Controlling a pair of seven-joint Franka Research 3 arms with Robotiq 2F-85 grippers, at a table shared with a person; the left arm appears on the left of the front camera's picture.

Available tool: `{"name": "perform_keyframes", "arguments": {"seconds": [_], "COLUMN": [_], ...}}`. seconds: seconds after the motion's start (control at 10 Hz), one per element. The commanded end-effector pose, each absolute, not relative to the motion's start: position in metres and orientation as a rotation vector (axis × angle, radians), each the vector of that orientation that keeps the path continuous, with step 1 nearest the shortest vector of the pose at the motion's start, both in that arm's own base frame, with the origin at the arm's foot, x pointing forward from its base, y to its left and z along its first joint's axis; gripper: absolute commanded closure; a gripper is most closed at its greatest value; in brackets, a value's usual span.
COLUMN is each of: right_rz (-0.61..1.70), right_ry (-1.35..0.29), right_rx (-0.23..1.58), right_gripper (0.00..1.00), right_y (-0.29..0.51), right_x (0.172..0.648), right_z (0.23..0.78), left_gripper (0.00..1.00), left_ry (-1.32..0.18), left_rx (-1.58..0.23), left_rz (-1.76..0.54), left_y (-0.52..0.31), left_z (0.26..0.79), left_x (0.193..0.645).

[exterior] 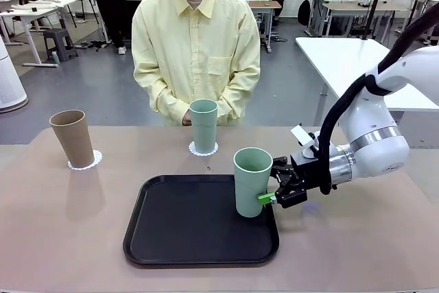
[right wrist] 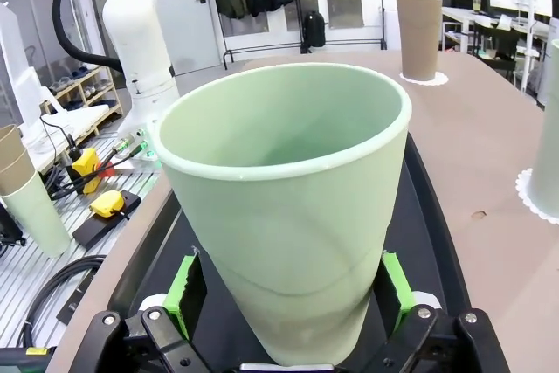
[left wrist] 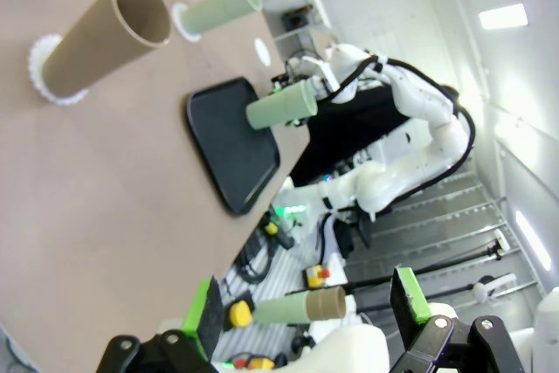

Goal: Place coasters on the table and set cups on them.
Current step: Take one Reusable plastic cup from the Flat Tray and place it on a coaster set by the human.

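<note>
**Right gripper straddles the mint cup on the tray, 2 cups up on doilies**

Here is the right gripper [exterior: 271, 195], reaching in sideways over the black tray [exterior: 185, 238], and its 2 green-padded fingers [right wrist: 184, 294] stand at full spread on either side of the near mint green cup [exterior: 252, 181]. From the right wrist view that cup [right wrist: 288, 224] sits squarely between the pads, low on its body, upright on the tray [right wrist: 428, 216]; whether the pads actually press its wall cannot be told, so call it bracketed, not clearly gripped.

Beyond the right gripper, across the table [exterior: 357, 238] toward the person [exterior: 195, 39], the second mint green cup [exterior: 203, 125] stands upright on its white doily coaster [exterior: 203, 149]. Farther off to the gripper's far side, well apart from the tray, the brown cup [exterior: 72, 138] stands on another doily [exterior: 85, 162], upright.

Over to the left gripper [left wrist: 310, 307]: fingers wide apart, nothing between them, hanging off the table's edge. Ahead of it in its own view lie the brown cup [left wrist: 105, 37] on its coaster [left wrist: 44, 72], the tray [left wrist: 229, 141], and the near mint cup [left wrist: 281, 109] with the right arm [left wrist: 410, 111] behind it. A third white coaster [left wrist: 263, 51] lies bare on the table past the tray.
</note>
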State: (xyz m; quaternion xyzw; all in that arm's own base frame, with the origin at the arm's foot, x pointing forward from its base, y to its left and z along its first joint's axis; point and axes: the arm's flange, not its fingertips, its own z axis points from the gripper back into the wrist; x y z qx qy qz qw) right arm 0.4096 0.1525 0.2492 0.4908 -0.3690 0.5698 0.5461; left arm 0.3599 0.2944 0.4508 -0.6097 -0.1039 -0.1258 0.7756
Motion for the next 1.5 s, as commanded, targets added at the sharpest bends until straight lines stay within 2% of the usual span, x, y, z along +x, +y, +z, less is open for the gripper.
{"name": "perform_keyframes", "arguments": {"seconds": [0.0,0.5,0.7,0.8,0.9,1.0,1.1,1.2,1.4], "right_rz": [1.361,1.365,1.38,1.389,1.393,1.394,1.398,1.4,1.404], "right_ry": [-0.894,-0.898,-0.903,-0.899,-0.897,-0.902,-0.901,-0.903,-0.903], "right_rx": [1.138,1.162,1.176,1.188,1.193,1.195,1.197,1.199,1.202], "right_gripper": [0.0,0.0,0.05,0.62,0.62,1.0,0.65,1.0,1.0], "right_y": [0.1655,0.1725,0.1737,0.1738,0.1734,0.1747,0.1741,0.175,0.1743], "right_x": [0.411,0.4134,0.4145,0.4149,0.414,0.414,0.4134,0.4135,0.4116], "right_z": [0.2372,0.2308,0.2292,0.229,0.2291,0.2284,0.2281,0.2278,0.2291], "left_gripper": [0.0,0.0,0.0,0.0,0.0,0.0,0.0,0.0,0.0], "left_ry": [-0.224,-0.224,-0.224,-0.224,-0.224,-0.224,-0.224,-0.224,-0.224], "left_rx": [-1.315,-1.315,-1.315,-1.315,-1.315,-1.315,-1.315,-1.315,-1.315], "left_rz": [-0.264,-0.264,-0.264,-0.264,-0.264,-0.264,-0.264,-0.264,-0.264], "left_y": [0.2957,0.2957,0.2957,0.2957,0.2957,0.2957,0.2957,0.2957,0.2957], "left_z": [0.4521,0.4521,0.4521,0.4521,0.4521,0.4521,0.4521,0.4521,0.4521], "left_x": [0.3589,0.3589,0.3589,0.3589,0.3589,0.3589,0.3589,0.3589,0.3589]}}
